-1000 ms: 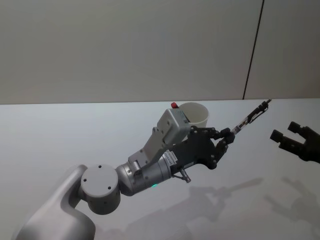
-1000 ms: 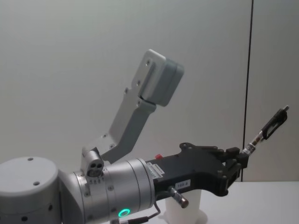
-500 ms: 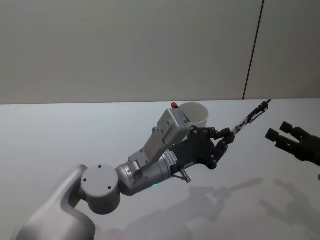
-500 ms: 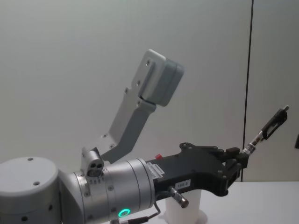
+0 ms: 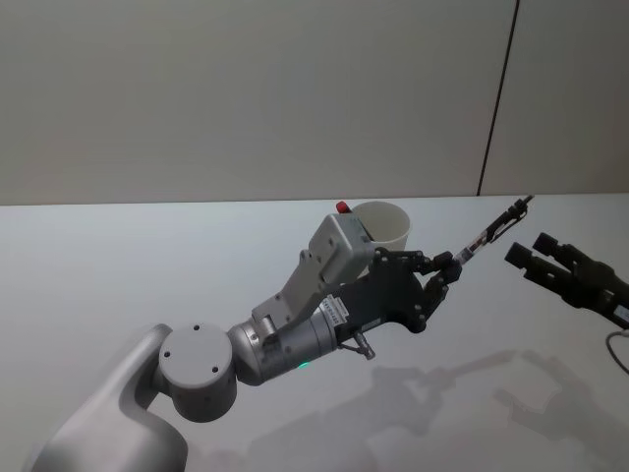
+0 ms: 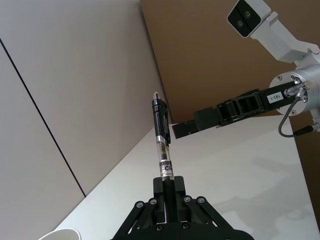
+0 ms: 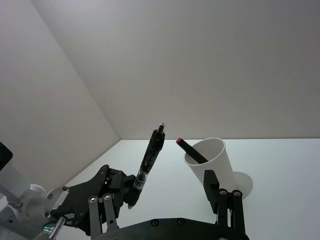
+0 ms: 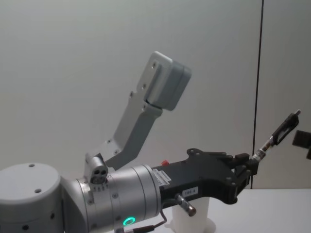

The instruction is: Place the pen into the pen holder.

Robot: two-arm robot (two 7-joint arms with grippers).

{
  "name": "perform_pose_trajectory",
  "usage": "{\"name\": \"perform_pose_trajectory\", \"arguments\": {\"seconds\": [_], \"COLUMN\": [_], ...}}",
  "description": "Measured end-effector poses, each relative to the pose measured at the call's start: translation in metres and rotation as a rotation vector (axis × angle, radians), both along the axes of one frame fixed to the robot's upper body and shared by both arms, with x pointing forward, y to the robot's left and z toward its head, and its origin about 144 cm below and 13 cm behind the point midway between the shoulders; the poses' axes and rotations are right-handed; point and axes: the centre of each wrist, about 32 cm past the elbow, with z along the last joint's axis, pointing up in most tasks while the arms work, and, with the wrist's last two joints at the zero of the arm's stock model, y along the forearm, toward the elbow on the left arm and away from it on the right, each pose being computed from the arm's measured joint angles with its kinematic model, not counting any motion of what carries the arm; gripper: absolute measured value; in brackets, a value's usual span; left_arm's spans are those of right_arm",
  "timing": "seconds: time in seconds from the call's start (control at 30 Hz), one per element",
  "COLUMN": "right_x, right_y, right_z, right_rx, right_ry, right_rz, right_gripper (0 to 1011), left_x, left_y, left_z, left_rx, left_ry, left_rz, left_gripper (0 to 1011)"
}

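— What is the pen [image 5: 494, 229] looking like as you are holding it?

— It is showing a clear barrel near my pincer and a black upper part with a clip. I am gripping its lower end in my left pincer [image 5: 444, 269], fingers closed on it, and it is slanting up and away to the right above the white table [image 5: 118, 265], touching nothing else.

— And the pen holder [image 5: 384, 224]?

— It is a plain white tapered paper cup with a rolled rim, wider at the top, matte and smooth. It is standing upright on the table just behind my left wrist. In the right wrist view a dark stick with a red tip [image 7: 178, 141] is leaning inside it against the rim.

— Where is your other pincer?

— My right pincer [image 5: 527, 253] is hanging above the table on the right, near the pen's upper tip but apart from it. Its black, blocky fingers are standing open with nothing between them.

— What is your left arm made of, by its look?

— It is showing a brushed silver cylinder, a black matte pincer body and a pale grey camera housing [image 8: 167, 85] on a bracket.
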Motion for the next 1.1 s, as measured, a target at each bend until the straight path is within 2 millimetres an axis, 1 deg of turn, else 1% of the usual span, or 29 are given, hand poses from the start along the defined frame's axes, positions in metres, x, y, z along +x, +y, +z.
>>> {"name": "perform_pose_trajectory", "arguments": {"seconds": [0.6,1.1], "right_x": [0.008,0.015], "right_y": [0.020,0.029], "right_z": [0.004,0.002], "right_rx": [0.042,0.082], "right_ry": [0.036,0.084], "right_rz": [-0.018,-0.029], "right_gripper": [1002,1002], "left_x": [0.000,0.000], "left_y": [0.000,0.000], "left_z": [0.000,0.000], "left_rx": [0.000,0.000], "left_ry": [0.000,0.000], "left_rz": [0.000,0.000], "left_gripper": [132,132]}}
